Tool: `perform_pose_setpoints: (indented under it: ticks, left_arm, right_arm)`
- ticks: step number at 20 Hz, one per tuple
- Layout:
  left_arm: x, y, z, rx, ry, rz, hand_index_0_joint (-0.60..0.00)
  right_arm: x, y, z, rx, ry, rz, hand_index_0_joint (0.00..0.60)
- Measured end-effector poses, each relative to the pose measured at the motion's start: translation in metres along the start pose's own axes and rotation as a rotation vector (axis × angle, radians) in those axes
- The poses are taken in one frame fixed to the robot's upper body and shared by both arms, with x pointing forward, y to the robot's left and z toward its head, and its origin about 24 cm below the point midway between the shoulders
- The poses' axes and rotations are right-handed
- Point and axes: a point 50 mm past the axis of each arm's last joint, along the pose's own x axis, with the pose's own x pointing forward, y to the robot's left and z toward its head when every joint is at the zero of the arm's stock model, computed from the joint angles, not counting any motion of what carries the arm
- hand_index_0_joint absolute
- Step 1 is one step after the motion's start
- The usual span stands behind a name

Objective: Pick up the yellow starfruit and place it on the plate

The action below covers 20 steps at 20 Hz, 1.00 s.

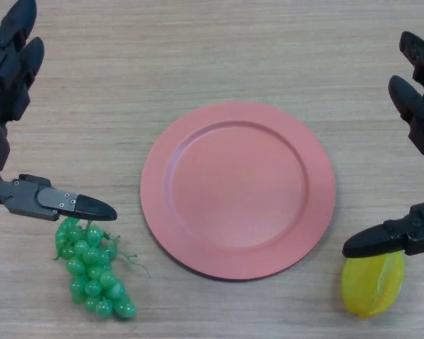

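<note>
A yellow starfruit (373, 284) lies on the wooden table at the lower right, just right of a pink plate (238, 188) that holds nothing. My right hand (422, 134) comes in from the right edge, open, its fingers well behind the fruit and its thumb stretched over the fruit's top edge. The thumb hides a strip of the starfruit; whether it touches I cannot tell. My left hand (10, 67) shows at the left edge, open, with its thumb reaching out above a grape bunch.
A bunch of green grapes (92, 268) lies at the lower left, under the left thumb tip. Bare wooden table (219, 49) stretches behind the plate.
</note>
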Motion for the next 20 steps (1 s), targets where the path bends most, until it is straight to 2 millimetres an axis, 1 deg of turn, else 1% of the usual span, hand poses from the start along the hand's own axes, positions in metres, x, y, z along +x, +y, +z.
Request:
perform_pose_setpoints:
  ticks: [6,9,11,15,17,19,20]
  left_arm:
    - [0.000,0.000,0.000,-0.003,0.000,-0.001,0.000]
    - [-0.001,0.000,-0.001,-0.004,0.004,0.000,0.000]
    - [-0.002,0.000,-0.003,-0.004,0.013,0.001,0.000]
    - [-0.003,-0.004,-0.011,-0.010,0.038,0.002,0.000]
    - [-0.003,-0.005,-0.015,-0.026,0.046,0.008,0.000]
    - [-0.002,-0.005,-0.014,-0.028,0.040,0.006,0.000]
    - [-0.001,-0.005,-0.012,-0.026,0.032,0.005,0.000]
  right_arm:
    - [0.000,0.000,0.001,-0.003,-0.005,0.000,0.000]
    - [-0.002,-0.004,0.001,-0.104,-0.033,-0.027,0.000]
    - [-0.004,-0.004,-0.004,-0.129,-0.008,-0.024,0.000]
    - [-0.011,0.003,-0.020,-0.204,0.038,0.024,0.000]
    - [-0.014,0.004,-0.024,-0.198,0.058,0.043,0.000]
    - [-0.017,0.003,-0.028,-0.242,0.054,0.030,0.000]
    - [-0.019,0.001,-0.034,-0.268,0.083,0.014,0.000]
